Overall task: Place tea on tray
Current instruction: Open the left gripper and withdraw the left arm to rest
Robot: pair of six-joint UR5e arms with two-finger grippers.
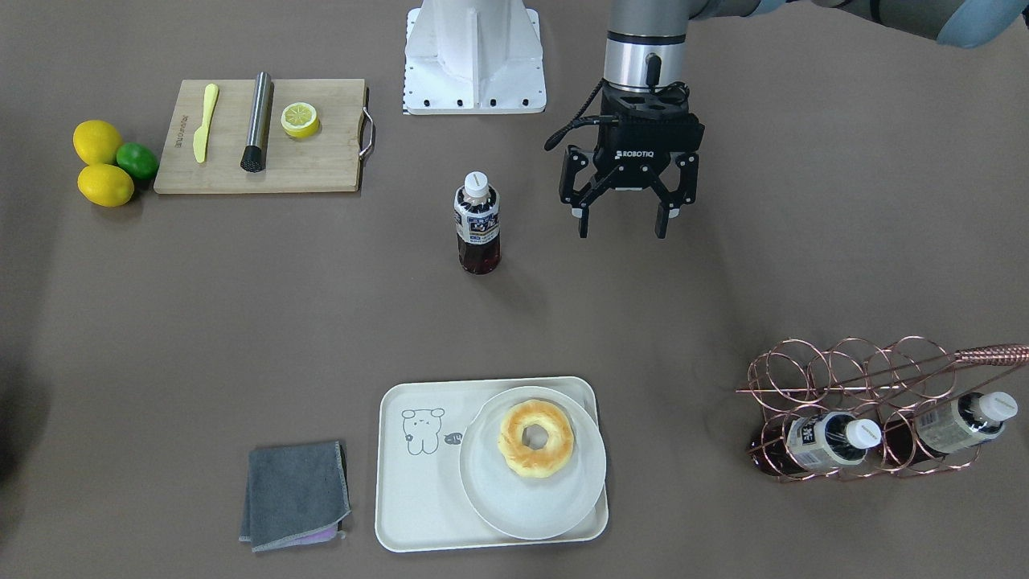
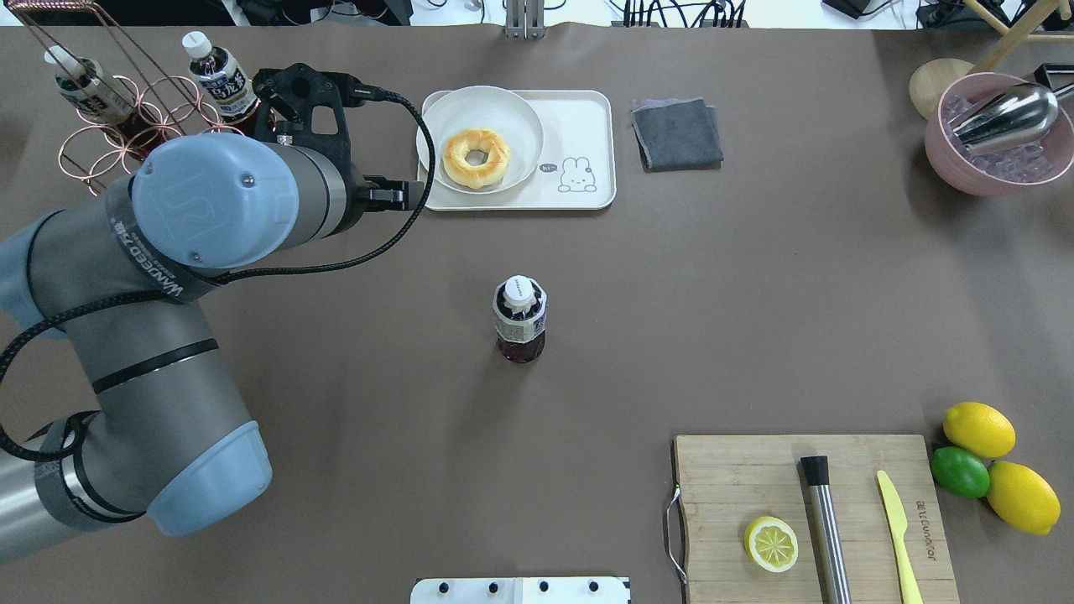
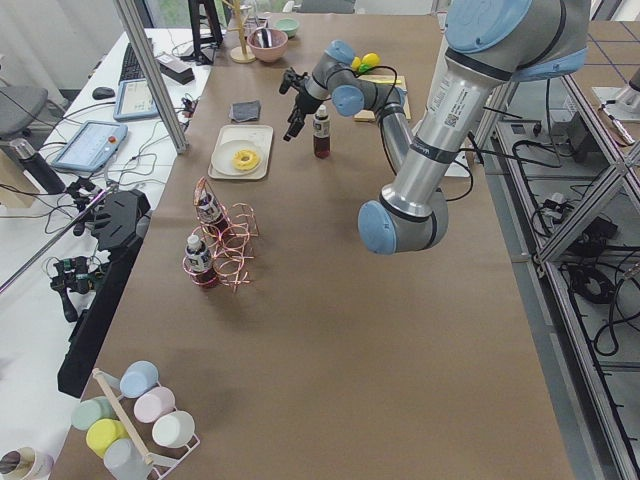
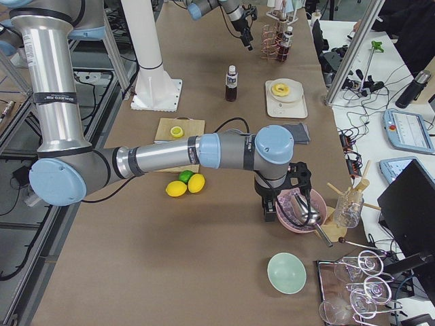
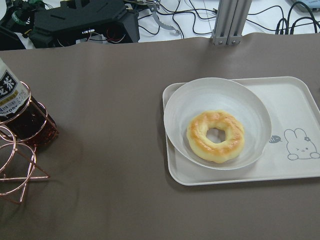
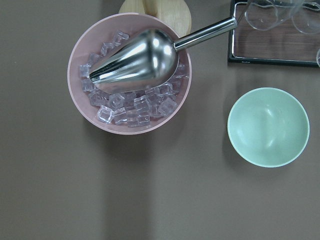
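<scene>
- Our left claw (image 1: 622, 227) hangs above the table with its jaws spread wide and nothing between them.
- Near it on its right side, clear of the fingers, the tea (image 1: 477, 225) stands upright on the table, not yet on the tray.
- We judge the bottle full, so it has modest weight. Its plastic wall looks stiff enough to squeeze, but the glossy label may slip. Tall and narrow, it should tip easily. We would close across the labelled body, below the white cap, and carry it upright.
- Farther out ahead of the claw lies the tray (image 1: 418, 498). A plate (image 1: 522, 503) carrying a doughnut (image 1: 536, 439) fills the end nearer the claw's side. The end with the cartoon drawing is bare, and we think the bottle fits there.
- Ahead and to the claw's left, a copper wire rack (image 1: 993, 354) holds two more bottles (image 1: 828, 441), lying tilted.
- Well apart, the right claw (image 4: 275, 204) hovers over a pink bowl (image 6: 70, 75) of ice cubes (image 6: 135, 112) with a metal scoop (image 6: 137, 60) resting in it. We cannot tell its opening.
- A green bowl (image 6: 267, 127) beside the pink one is empty.
</scene>
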